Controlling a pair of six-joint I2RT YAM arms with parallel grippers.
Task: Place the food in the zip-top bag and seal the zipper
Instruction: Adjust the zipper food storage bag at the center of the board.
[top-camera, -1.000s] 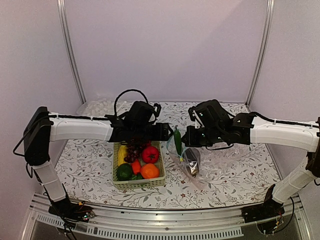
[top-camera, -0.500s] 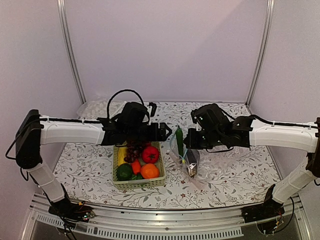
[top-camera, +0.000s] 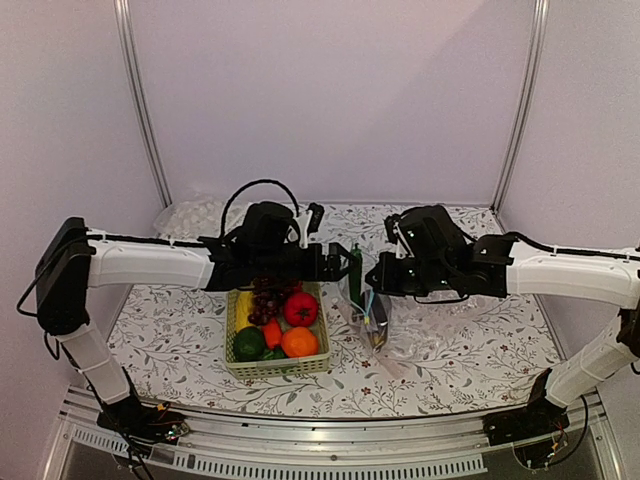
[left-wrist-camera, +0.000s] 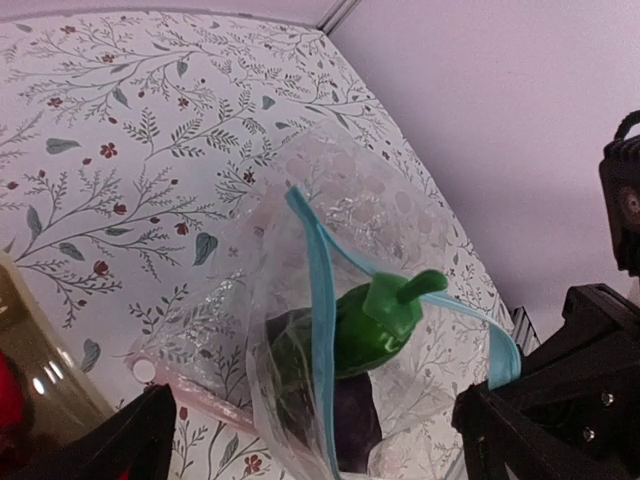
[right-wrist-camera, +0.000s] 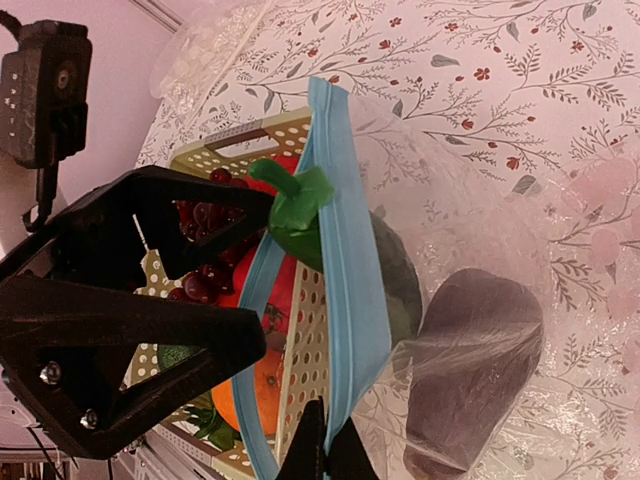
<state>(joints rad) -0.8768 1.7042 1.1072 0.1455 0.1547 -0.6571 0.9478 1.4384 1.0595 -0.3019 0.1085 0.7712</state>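
Observation:
The clear zip-top bag (top-camera: 378, 328) hangs upright just right of the basket. My right gripper (right-wrist-camera: 328, 452) is shut on its light-blue zipper (right-wrist-camera: 345, 250), holding the mouth up. A dark green vegetable (left-wrist-camera: 385, 320) stands in the open mouth with its stem poking out. Below it in the bag lies the purple eggplant (right-wrist-camera: 475, 370). My left gripper (left-wrist-camera: 320, 438) hovers over the mouth, open, its fingers wide on either side and touching nothing. The rest of the food, a red fruit (top-camera: 300, 309), an orange (top-camera: 299, 342) and grapes (top-camera: 265, 298), lies in the basket.
The cream mesh basket (top-camera: 278, 366) stands at centre left on the floral tablecloth, right against the bag. Bubbly clear plastic sheets lie at the back left (top-camera: 195, 215) and under the bag to the right (top-camera: 455, 340). Metal frame posts rise at both back corners.
My left gripper's jaws have spread wider and let go of the green vegetable, which now stands in the bag's mouth. The right gripper has kept its hold on the zipper.

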